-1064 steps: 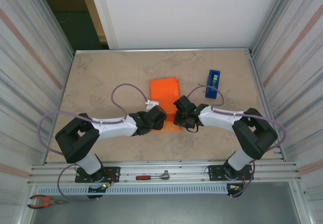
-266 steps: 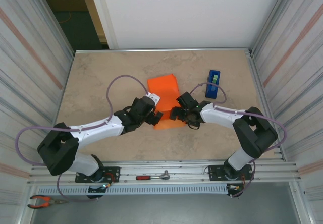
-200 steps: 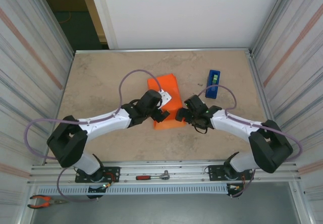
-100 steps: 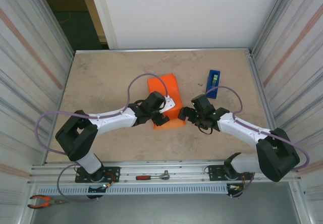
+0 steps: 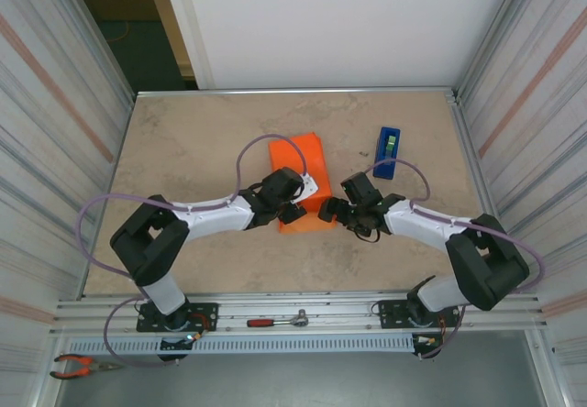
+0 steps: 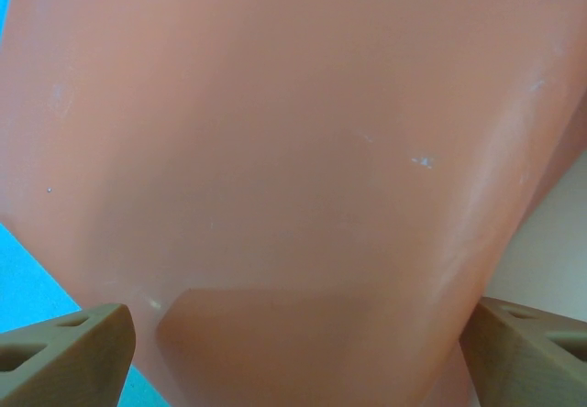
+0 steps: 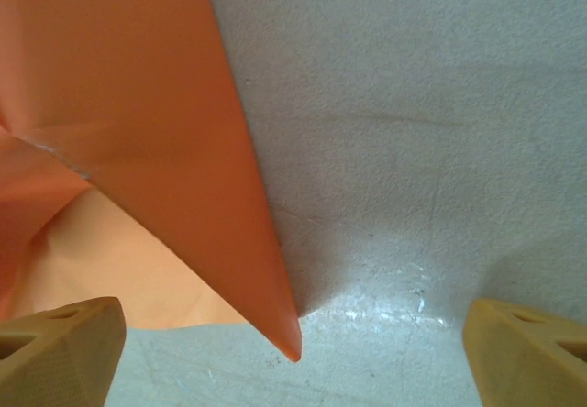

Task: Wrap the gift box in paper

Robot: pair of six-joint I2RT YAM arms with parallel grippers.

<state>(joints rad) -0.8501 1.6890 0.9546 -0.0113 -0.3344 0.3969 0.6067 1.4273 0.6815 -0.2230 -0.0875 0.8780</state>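
The gift box [image 5: 297,161], skinned in bright orange paper, lies lengthwise mid-table. My left gripper [image 5: 295,203] is at its near left end and stands open. In the left wrist view the orange paper [image 6: 293,150] spreads across the whole gap between the wide-apart fingertips [image 6: 64,357]; whether they touch it I cannot tell. My right gripper [image 5: 332,211] is open just off the near right corner. Between its jaws, a pointed paper flap [image 7: 229,196] with a pale underside ends just above the table, and nothing is gripped.
A blue tape dispenser [image 5: 388,152] stands right of the box, close behind the right arm. Metal walls close in both sides. A small ratchet tool [image 5: 280,320] lies on the front rail, and pliers [image 5: 78,366] sit at the lower left.
Both arms have swung their elbows while the grippers stayed by the near end of the box. The box has turned slightly.
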